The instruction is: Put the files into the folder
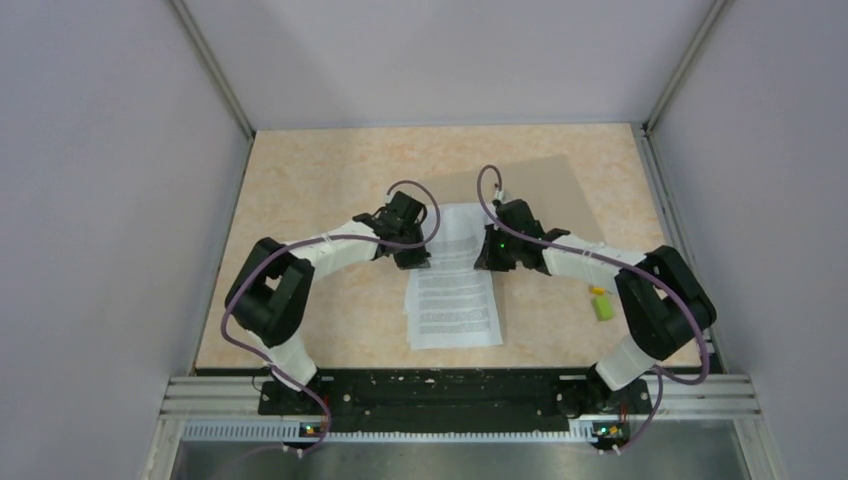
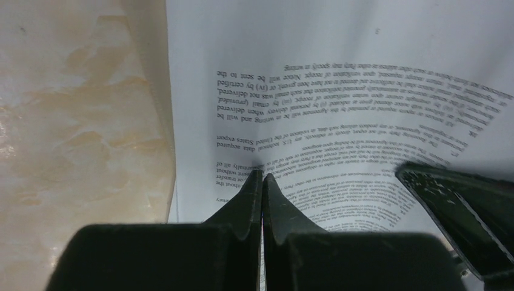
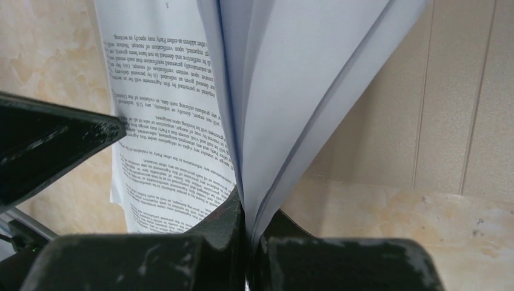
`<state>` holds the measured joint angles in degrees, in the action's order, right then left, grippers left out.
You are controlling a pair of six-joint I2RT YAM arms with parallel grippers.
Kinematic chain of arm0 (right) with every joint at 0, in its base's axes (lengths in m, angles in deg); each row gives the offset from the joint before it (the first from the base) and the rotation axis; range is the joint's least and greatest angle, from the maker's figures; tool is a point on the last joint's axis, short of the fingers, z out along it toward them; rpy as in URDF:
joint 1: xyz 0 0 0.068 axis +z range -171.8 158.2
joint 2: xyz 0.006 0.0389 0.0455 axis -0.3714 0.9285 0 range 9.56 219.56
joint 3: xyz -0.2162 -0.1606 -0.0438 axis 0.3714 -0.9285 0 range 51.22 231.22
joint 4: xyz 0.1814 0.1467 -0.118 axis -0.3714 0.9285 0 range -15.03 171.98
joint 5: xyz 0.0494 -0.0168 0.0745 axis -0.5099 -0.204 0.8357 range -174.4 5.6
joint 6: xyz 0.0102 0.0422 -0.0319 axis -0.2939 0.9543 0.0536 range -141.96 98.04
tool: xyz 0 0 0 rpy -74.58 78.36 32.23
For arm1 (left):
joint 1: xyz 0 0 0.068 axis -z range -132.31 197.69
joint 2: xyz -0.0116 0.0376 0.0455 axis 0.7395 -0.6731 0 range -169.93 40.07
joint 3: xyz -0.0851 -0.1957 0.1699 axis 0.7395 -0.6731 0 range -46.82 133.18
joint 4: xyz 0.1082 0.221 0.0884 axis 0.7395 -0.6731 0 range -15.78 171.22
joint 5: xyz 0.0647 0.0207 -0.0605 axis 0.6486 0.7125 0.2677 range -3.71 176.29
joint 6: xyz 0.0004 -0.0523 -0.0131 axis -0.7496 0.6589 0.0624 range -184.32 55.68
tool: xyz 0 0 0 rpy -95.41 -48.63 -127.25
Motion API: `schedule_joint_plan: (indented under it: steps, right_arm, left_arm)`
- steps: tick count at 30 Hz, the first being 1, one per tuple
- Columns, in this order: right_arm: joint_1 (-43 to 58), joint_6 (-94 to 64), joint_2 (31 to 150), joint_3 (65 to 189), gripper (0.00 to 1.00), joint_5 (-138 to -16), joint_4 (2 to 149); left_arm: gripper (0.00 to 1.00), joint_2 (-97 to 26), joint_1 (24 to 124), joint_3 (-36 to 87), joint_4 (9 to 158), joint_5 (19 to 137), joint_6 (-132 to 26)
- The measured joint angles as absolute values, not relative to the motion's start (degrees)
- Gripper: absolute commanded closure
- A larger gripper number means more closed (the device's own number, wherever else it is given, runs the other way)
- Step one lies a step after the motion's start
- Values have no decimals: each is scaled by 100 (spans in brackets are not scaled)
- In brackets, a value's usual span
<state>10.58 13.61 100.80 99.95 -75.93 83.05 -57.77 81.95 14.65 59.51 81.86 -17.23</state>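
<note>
The files (image 1: 452, 290) are white sheets printed with black text, lying mid-table between my two grippers. The left gripper (image 1: 412, 252) is shut with its tips (image 2: 262, 174) down on the printed sheet (image 2: 339, 73), and a white sliver shows between its jaws. The right gripper (image 1: 492, 255) is shut (image 3: 245, 209) on the edge of several sheets (image 3: 303, 79), which rise and fan out from its jaws. The brown folder (image 1: 545, 190) lies flat behind the right gripper, partly under the papers, and also shows as the folder (image 3: 388, 121) past the lifted sheets.
A small green and yellow block (image 1: 602, 303) lies on the beige marbled table (image 1: 320, 180) beside the right arm's elbow. Grey walls close in the table on the left, right and far sides. The other gripper's finger (image 2: 451, 200) reaches into the left wrist view.
</note>
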Motion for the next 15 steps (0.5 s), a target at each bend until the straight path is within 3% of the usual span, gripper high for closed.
schedule_joint_plan:
  steps: [15]
  right_arm:
    - [2380, 806, 9640, 10720, 100, -8710, 9042]
  left_arm:
    - [100, -6201, 8237, 1339, 6362, 8798, -1045]
